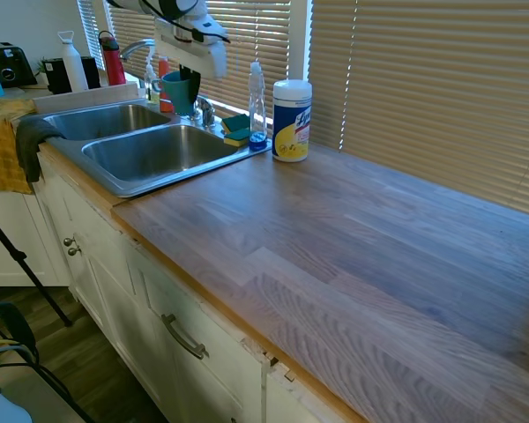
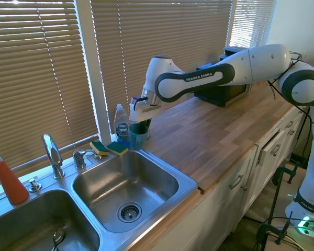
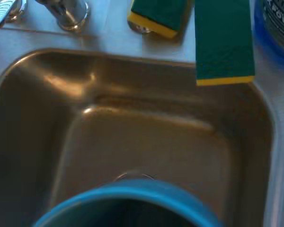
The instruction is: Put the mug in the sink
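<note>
Mug (image 2: pixel 137 136) teal-blue, upright, mouth up, held clear of every surface. It hangs over the middle of the sink (image 2: pixel 191 184) basin nearest the bench (image 2: pixel 220 136), well in front of the two sponges. Wrist view: mug rim (image 3: pixel 128 203) at the bottom edge, bare steel basin floor beyond it.

Tool (image 2: pixel 141 125) pinching the mug by its rim from above; one finger seems to go inside the cup, the other outside, though the fingers are dark and partly hidden by the mug. White arm (image 2: pixel 209 76) reaches in level over the bench.

Sponges (image 2: pixel 109 148), green on yellow, lie side by side on the rear sink ledge; one overhangs the basin edge in the wrist view (image 3: pixel 223 42). Clear soap bottle (image 2: pixel 121 123) with blue liquid stands just behind them, by the window blinds (image 2: pixel 36 78). White wipes canister (image 1: pixel 292 121) stands on the bench beside the bottle, touching neither. Chrome faucet (image 2: pixel 52 155) rises from the ledge between the two basins. Orange spray bottle (image 2: pixel 8 180) at the far end of the ledge.
</note>
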Robot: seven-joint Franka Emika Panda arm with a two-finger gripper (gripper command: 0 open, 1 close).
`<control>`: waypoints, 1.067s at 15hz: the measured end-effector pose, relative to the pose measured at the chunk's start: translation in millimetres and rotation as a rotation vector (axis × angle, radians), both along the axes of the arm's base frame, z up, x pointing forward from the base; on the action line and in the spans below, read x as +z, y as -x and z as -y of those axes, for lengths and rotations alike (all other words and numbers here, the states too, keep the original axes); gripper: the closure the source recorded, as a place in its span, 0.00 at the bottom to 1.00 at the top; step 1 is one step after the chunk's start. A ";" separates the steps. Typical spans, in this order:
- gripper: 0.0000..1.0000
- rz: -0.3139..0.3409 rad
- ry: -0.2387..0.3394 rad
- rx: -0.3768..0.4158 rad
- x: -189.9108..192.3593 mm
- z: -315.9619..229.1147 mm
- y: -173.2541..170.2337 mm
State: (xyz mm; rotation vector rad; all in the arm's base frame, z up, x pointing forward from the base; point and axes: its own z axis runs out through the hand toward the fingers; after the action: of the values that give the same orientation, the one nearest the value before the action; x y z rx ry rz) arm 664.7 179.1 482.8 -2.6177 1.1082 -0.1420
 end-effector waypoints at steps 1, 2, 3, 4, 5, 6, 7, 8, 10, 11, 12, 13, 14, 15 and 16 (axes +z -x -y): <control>1.00 0.001 0.007 0.001 -0.1 -1.1 -0.5; 1.00 0.001 0.024 -0.001 -3.8 -6.0 -1.9; 1.00 -0.002 0.040 0.003 -10.3 -16.3 -4.0; 1.00 -0.003 0.055 0.013 -21.5 -34.2 -6.9; 1.00 0.003 0.063 0.025 -36.2 -55.6 -10.3; 1.00 0.011 0.063 0.036 -51.9 -77.2 -13.6; 1.00 0.019 0.061 0.042 -67.8 -96.4 -18.1; 1.00 0.023 0.058 0.044 -84.1 -110.1 -24.3; 1.00 0.012 0.056 0.040 -117.9 -122.7 -39.5; 1.00 0.002 0.057 0.034 -137.2 -124.4 -47.0; 1.00 -0.010 0.059 0.029 -157.5 -125.3 -54.4; 1.00 -0.023 0.062 0.027 -178.4 -126.5 -60.8; 1.00 -0.037 0.065 0.027 -200.0 -128.4 -65.9; 1.00 -0.049 0.065 0.027 -216.9 -130.4 -69.9; 1.00 -0.059 0.064 0.025 -229.1 -131.6 -73.4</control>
State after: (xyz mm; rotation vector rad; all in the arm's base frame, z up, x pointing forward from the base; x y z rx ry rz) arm 738.2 310.7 253.7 -2.7077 1.1074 -0.0976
